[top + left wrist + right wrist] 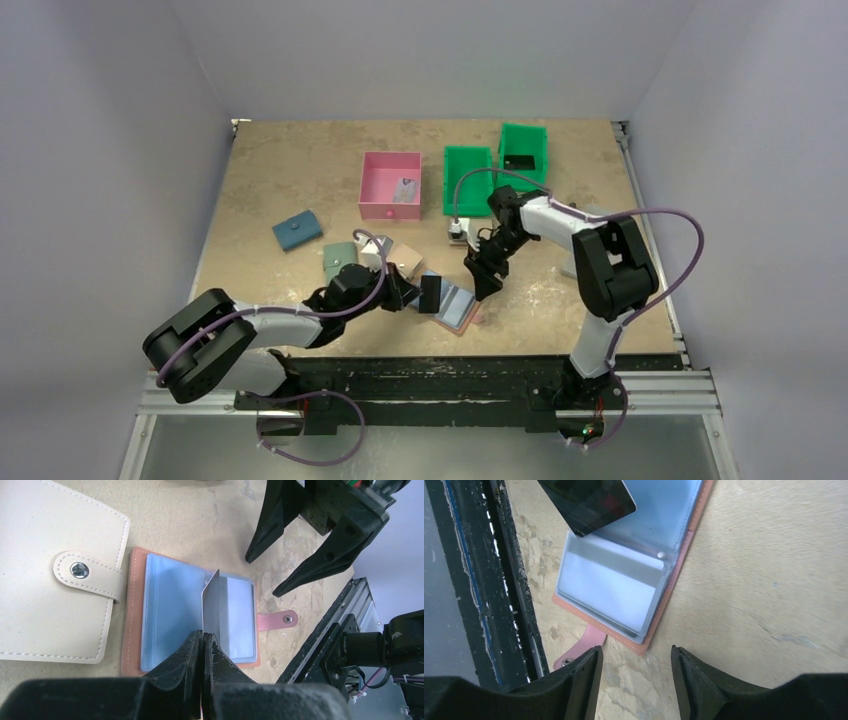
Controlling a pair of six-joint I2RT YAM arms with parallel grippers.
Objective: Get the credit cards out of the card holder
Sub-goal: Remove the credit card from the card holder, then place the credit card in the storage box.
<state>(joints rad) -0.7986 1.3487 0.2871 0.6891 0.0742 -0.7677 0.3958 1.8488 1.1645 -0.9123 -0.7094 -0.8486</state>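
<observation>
The card holder [462, 318] lies open near the table's front edge, terracotta leather with light blue sleeves, its snap strap [276, 620] pointing toward the rail. My left gripper [418, 296] is shut on the black card [431, 292] and holds it on edge above the open holder [134, 630]. In the left wrist view the card [212, 605] is edge-on between my pads. My right gripper [480, 280] hovers open and empty just past the holder's far side [634, 665]. The holder [676, 575] and black card [589, 500] show above it. A pale sheet [609, 587] sits in one sleeve; I cannot tell if it is the grey card.
A beige snap wallet [50, 580] lies right beside the holder. A sage green wallet [339, 256] and a blue wallet [297, 232] lie to the left. A pink bin [390, 185] and two green bins [467, 180] stand at the back. The black front rail [499, 580] runs close by.
</observation>
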